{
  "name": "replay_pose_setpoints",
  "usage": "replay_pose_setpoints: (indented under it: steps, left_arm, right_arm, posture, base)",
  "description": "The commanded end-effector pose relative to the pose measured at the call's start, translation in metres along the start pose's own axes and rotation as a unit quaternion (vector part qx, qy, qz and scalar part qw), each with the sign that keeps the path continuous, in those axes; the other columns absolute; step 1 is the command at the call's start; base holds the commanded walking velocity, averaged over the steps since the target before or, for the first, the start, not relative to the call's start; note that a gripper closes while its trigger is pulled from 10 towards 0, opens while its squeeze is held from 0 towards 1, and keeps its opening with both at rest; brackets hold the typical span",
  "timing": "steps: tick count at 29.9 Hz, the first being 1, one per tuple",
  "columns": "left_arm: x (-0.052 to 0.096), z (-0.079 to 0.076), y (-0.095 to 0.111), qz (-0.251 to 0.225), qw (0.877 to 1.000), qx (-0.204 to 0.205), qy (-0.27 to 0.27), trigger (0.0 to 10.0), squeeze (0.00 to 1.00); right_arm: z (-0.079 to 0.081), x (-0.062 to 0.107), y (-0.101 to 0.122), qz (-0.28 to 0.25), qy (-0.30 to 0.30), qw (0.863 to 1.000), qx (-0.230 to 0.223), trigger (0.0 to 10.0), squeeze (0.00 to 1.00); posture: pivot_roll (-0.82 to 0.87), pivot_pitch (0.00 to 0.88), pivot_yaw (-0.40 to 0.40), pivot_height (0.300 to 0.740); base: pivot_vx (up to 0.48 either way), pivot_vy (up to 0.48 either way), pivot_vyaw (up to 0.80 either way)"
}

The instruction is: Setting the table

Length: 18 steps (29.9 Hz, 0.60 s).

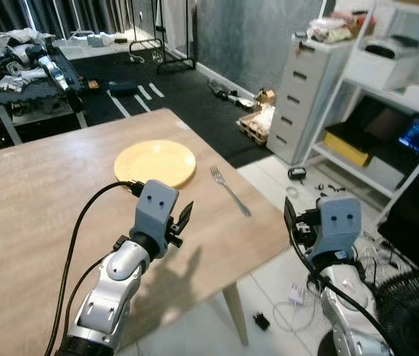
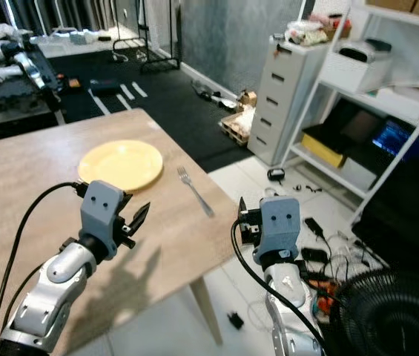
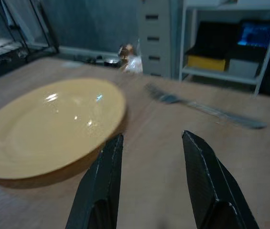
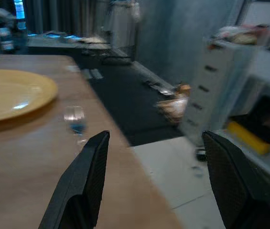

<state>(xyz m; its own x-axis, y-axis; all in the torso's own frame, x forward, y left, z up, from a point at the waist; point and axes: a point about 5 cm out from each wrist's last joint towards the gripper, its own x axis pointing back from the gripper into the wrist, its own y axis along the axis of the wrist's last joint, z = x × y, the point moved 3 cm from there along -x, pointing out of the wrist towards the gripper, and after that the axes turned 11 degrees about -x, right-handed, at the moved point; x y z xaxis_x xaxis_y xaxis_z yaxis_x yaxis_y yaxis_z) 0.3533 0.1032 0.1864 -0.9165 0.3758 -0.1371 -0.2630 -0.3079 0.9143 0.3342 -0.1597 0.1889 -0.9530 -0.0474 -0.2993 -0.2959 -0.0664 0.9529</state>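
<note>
A yellow plate (image 1: 155, 163) lies on the wooden table (image 1: 31, 193) near its far right corner. A silver fork (image 1: 229, 190) rests just to the plate's right, close to the table's edge. My left gripper (image 1: 183, 219) hovers low over the table in front of the plate, open and empty; the left wrist view looks past its fingertips (image 3: 111, 148) to the plate (image 3: 48, 124) and the fork (image 3: 206, 109). My right gripper (image 4: 156, 136) is off the table's right edge at about tabletop height, open and empty, pointing forward, with the fork (image 4: 75, 121) and plate (image 4: 10, 93) off to its left.
A white drawer cabinet (image 1: 305, 89) and a white shelf unit (image 1: 394, 104) stand to the right. A black fan (image 1: 409, 311) and loose cables (image 1: 298, 297) are on the floor by my right arm. A cluttered bench (image 1: 24, 70) stands at the back left.
</note>
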Motion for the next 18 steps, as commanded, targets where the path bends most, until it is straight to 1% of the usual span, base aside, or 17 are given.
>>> replay_pose_setpoints:
  steps: [1, 4, 9, 15, 18]
  left_arm:
    - [0.0016, -0.0015, -0.0045, 0.011, 1.0, -0.002, -0.001, 10.0, 0.0]
    - [0.0016, -0.0014, -0.0052, 0.014, 1.0, -0.001, 0.0, 10.0, 0.0]
    - [0.0012, -0.002, -0.0054, 0.018, 1.0, 0.004, -0.002, 10.0, 0.0]
    - [0.003, -0.0099, -0.0037, 0.015, 0.999, 0.014, -0.03, 10.0, 0.0]
    - [0.0031, -0.0105, -0.0036, 0.015, 0.999, 0.014, -0.033, 10.0, 0.0]
  right_arm:
    - [-0.0015, 0.0014, -0.0026, 0.005, 0.0, 1.0, 0.001, 10.0, 0.0]
    - [-0.0018, 0.0008, -0.0023, 0.005, 0.0, 1.0, 0.001, 10.0, 0.0]
    - [-0.0022, 0.0006, -0.0026, 0.005, 0.0, 1.0, 0.002, 10.0, 0.0]
    - [-0.0022, 0.0009, -0.0027, 0.004, 0.0, 1.0, 0.005, 10.0, 0.0]
    - [-0.0022, 0.0008, -0.0026, 0.004, 0.001, 1.0, 0.006, 10.0, 0.0]
  posture:
    - [0.0, 0.093, 0.071, 0.74]
    - [0.0, 0.093, 0.071, 0.74]
    - [0.01, 0.087, 0.071, 0.74]
    - [0.01, 0.084, 0.074, 0.74]
    - [0.01, 0.084, 0.074, 0.74]
  base:
    - [0.472, 0.0, 0.0]
    - [0.42, 0.0, 0.0]
    - [0.0, 0.0, 0.0]
    - [0.0, 0.0, 0.0]
    - [0.0, 0.0, 0.0]
